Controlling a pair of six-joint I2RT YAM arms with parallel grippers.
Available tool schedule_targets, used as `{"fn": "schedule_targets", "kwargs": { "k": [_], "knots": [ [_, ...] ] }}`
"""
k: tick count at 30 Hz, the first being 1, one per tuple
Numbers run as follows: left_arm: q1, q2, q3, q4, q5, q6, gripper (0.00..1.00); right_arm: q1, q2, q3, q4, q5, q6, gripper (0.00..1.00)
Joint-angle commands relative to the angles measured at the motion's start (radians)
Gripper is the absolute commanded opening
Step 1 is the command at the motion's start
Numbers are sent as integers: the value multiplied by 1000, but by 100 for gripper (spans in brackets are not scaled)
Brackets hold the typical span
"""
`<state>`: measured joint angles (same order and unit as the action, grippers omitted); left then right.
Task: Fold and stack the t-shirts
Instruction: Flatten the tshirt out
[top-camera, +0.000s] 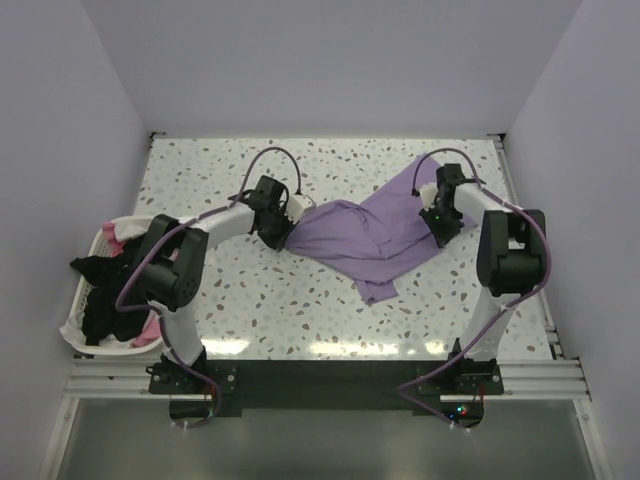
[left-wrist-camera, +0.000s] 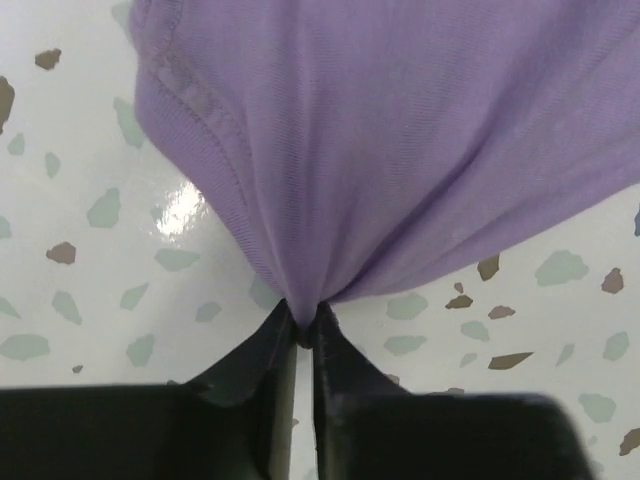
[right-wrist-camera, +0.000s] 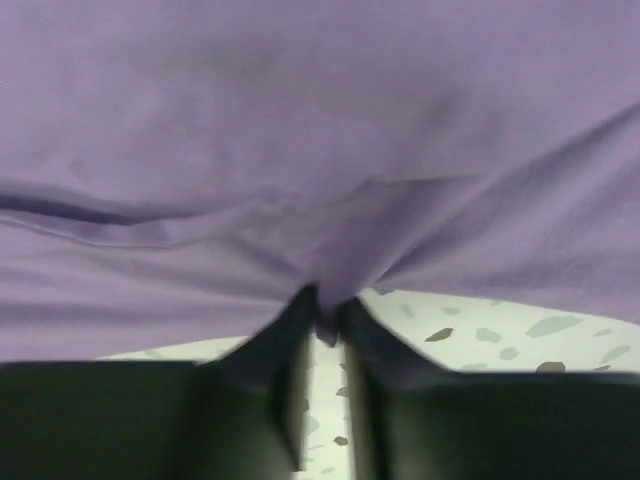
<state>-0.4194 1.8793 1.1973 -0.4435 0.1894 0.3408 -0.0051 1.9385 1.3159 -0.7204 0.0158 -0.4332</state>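
Lilac t-shirt (top-camera: 370, 235) is pinched by our left end effector (left-wrist-camera: 305, 322) and right end effector (right-wrist-camera: 325, 315); this looks like the spreading step, so next we should pull it taut and flat.

White basket (top-camera: 101, 237), speckled table (top-camera: 300, 310)

Cut off by the top and side edges of the right wrist view, and blurred: lilac t-shirt (right-wrist-camera: 320, 150). Partly hidden behind the left arm (top-camera: 172, 268): laundry basket (top-camera: 103, 233). Cannot count the garments (top-camera: 100, 298) heaped inside.
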Motion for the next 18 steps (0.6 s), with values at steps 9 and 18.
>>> {"fn": "schedule_targets", "kwargs": {
  "k": [9,18],
  "knots": [
    [169,-273,-255,-83,-107,125,0,99,-183,-273,-239,-64,-261,0],
    [222,-402,-156,-279,106,308,56,79,-377,-129,-703,-421,-504,59]
  ]
}}
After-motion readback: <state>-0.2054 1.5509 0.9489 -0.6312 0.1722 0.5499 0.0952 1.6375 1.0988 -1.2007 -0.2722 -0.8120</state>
